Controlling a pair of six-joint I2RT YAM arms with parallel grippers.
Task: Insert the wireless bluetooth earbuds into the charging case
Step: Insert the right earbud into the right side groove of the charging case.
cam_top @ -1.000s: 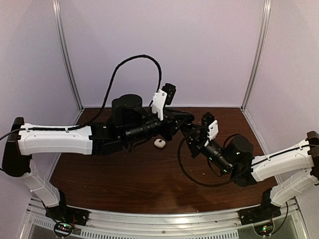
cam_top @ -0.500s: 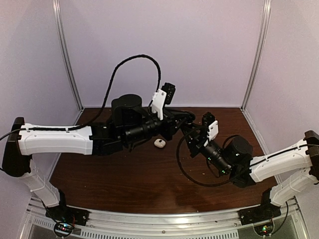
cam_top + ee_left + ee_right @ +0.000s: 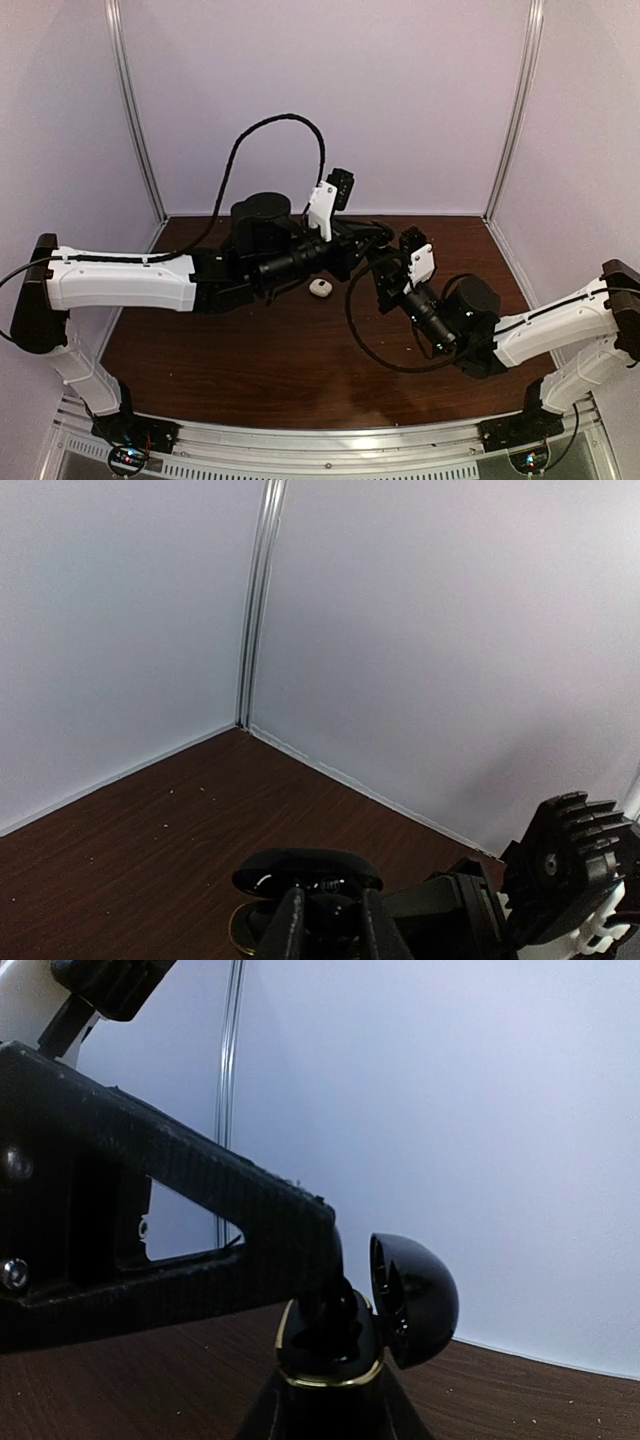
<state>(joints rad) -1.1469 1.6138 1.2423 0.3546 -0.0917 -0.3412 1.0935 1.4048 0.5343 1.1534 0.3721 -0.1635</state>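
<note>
Both arms have edged inward, my right jaws grasping the open charging case (image 3: pixel 405 1305) near the worktop's (image 3: pixel 250 370) far edge so my pinched-shut left jaws can work inside it.

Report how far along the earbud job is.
Done: black charging case is open, lid up, clamped in the right jaws. In hand: left jaws, shut, sit at its opening; any earbud there is hidden. Left: a small white item lies on the table; no earbud visibly seated.

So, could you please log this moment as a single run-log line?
right gripper: shut on black case | lid: open | left gripper: shut, at case mouth | white item: on table
</note>
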